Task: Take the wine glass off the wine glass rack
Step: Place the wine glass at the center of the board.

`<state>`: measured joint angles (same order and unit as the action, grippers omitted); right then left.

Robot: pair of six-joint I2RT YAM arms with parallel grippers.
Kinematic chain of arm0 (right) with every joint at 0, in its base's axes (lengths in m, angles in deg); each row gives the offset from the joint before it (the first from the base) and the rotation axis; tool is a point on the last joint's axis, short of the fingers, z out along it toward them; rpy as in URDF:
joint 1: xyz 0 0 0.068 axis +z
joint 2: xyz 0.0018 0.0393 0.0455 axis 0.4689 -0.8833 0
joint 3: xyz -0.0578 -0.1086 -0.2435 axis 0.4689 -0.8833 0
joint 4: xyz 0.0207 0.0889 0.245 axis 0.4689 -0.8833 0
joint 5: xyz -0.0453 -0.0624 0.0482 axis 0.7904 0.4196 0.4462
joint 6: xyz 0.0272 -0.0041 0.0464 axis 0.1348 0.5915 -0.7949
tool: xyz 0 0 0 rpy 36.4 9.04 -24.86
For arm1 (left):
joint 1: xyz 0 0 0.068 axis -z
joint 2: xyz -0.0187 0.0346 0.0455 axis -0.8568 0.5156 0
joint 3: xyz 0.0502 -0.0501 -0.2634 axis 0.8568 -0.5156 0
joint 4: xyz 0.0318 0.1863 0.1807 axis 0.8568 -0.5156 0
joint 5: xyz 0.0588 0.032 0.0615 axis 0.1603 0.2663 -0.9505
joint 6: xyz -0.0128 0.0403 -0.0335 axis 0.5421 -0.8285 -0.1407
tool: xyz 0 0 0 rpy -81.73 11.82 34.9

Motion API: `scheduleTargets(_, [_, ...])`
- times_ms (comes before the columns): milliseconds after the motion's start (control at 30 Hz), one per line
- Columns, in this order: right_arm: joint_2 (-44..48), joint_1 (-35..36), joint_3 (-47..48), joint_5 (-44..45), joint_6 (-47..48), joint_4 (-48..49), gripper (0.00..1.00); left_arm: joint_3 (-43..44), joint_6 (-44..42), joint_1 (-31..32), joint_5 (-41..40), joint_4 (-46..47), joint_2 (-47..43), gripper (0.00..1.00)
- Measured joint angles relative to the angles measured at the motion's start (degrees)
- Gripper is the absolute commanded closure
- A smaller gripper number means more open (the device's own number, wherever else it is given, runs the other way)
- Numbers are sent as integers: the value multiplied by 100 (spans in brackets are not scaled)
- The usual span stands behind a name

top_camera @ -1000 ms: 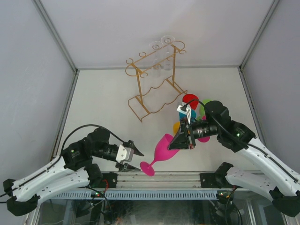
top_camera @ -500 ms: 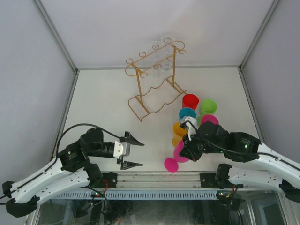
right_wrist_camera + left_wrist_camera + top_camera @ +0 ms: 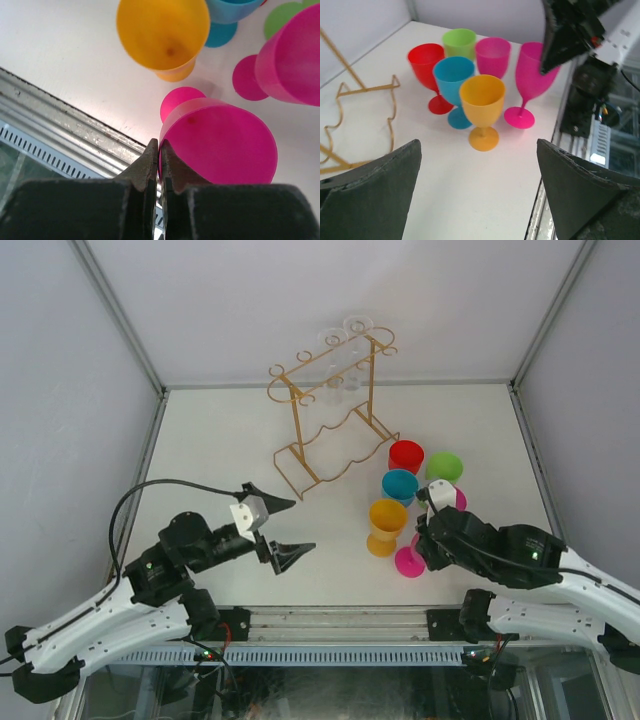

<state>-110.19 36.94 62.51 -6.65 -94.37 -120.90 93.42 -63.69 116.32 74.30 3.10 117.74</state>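
Observation:
The gold wire wine glass rack (image 3: 325, 435) stands at the back of the table, with two clear glasses (image 3: 352, 378) hanging from its top rail. My right gripper (image 3: 425, 538) is shut on the rim of a magenta wine glass (image 3: 408, 561). The glass stands upright with its foot on the table near the front edge. In the right wrist view my fingers (image 3: 160, 147) pinch that rim (image 3: 220, 145). My left gripper (image 3: 278, 530) is open and empty, well left of the goblets. Its view shows the magenta glass (image 3: 535, 70) and the rack base (image 3: 367, 97).
Upright goblets cluster beside the magenta one: orange (image 3: 386, 520), blue (image 3: 400, 483), red (image 3: 406, 455), green (image 3: 444, 465) and a pink one (image 3: 455, 498) partly behind my right arm. The metal front rail (image 3: 60, 120) lies just in front of the held glass.
My right arm brought the magenta glass from tilted in the air down to upright beside the orange goblet. My left gripper rose and swung to face the goblets, still open.

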Motion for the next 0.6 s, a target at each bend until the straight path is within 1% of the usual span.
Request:
scheduleTargets(67, [0, -131, 0, 55, -42, 15, 100, 0, 313, 0, -503, 83, -37, 0])
scheduleTargets(200, [-170, -498, -9, 111, -87, 22, 100, 2, 745, 0, -1080, 114, -50, 0])
scheduleTargets(400, [-409, -1082, -221, -37, -59, 195, 100, 151, 1147, -96, -1637, -247, -4, 0])
scheduleTargets(600, [-601, -1270, -393, -166, -17, 501, 100, 348, 1648, -638, -1923, -531, 48, 0])
